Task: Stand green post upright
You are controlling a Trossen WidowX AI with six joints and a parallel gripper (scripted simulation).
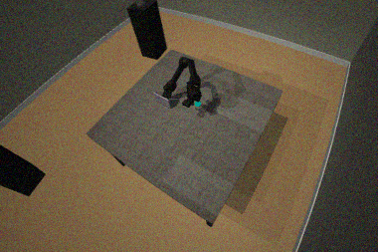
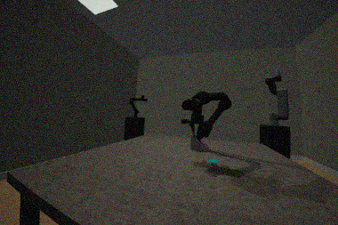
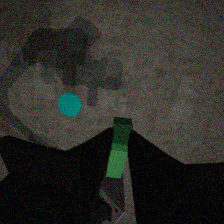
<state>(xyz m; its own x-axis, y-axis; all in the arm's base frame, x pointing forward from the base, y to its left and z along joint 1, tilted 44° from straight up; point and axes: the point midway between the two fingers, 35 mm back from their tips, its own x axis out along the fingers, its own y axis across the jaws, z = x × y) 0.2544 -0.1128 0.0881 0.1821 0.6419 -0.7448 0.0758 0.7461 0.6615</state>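
Observation:
My gripper (image 1: 188, 103) (image 2: 194, 135) (image 3: 120, 133) points down above the table and is shut on the green post (image 3: 117, 164). In the wrist view the post sits between the dark fingers, its darker end at the fingertips and its brighter side toward the bottom of the view. The post cannot be made out in the top and exterior views, and its exact tilt is unclear. The cyan circle (image 1: 198, 104) (image 2: 213, 161) (image 3: 69, 104) is uncovered on the table, up and left of the fingertips in the wrist view and a little to their right in the top and exterior views.
A thin grey upright panel (image 1: 163, 100) (image 2: 198, 144) stands close to the arm's base and the gripper; a grey edged piece (image 3: 114, 194) shows behind the post in the wrist view. The arm's shadow falls on the grey table (image 1: 149, 131) (image 2: 133, 184) near the circle.

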